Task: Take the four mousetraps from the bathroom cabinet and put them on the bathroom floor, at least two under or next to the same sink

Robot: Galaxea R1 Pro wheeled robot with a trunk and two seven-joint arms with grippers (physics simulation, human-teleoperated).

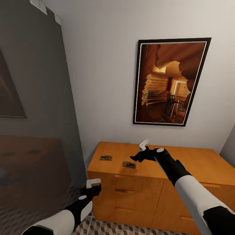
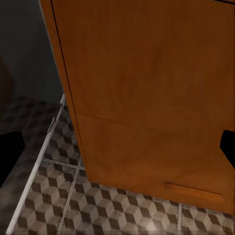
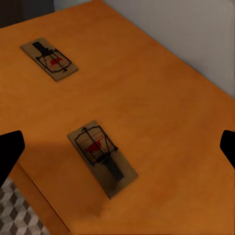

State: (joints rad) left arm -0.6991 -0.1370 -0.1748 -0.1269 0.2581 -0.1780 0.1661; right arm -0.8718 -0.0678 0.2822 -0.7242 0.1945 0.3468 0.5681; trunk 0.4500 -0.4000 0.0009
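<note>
Two mousetraps lie flat on the smooth top of the orange-brown cabinet (image 1: 195, 160), near its left end: one (image 1: 106, 158) further left, one (image 1: 129, 164) closer to my right gripper. My right gripper (image 1: 138, 151) hovers open just above and right of the nearer trap (image 3: 102, 156); the other trap (image 3: 49, 59) lies beyond it. My left gripper (image 1: 93, 187) hangs open and empty low by the cabinet's left front corner (image 2: 147, 73), over the cube-patterned bathroom floor (image 2: 58, 196). The bathroom sink is out of view.
A framed picture (image 1: 169, 81) hangs on the white wall behind the cabinet. A tall grey tinted panel (image 1: 32, 98) stands to the left, with a pale metal strip (image 2: 39, 166) along its base on the floor. Drawer fronts with bar handles (image 2: 196, 191) face me.
</note>
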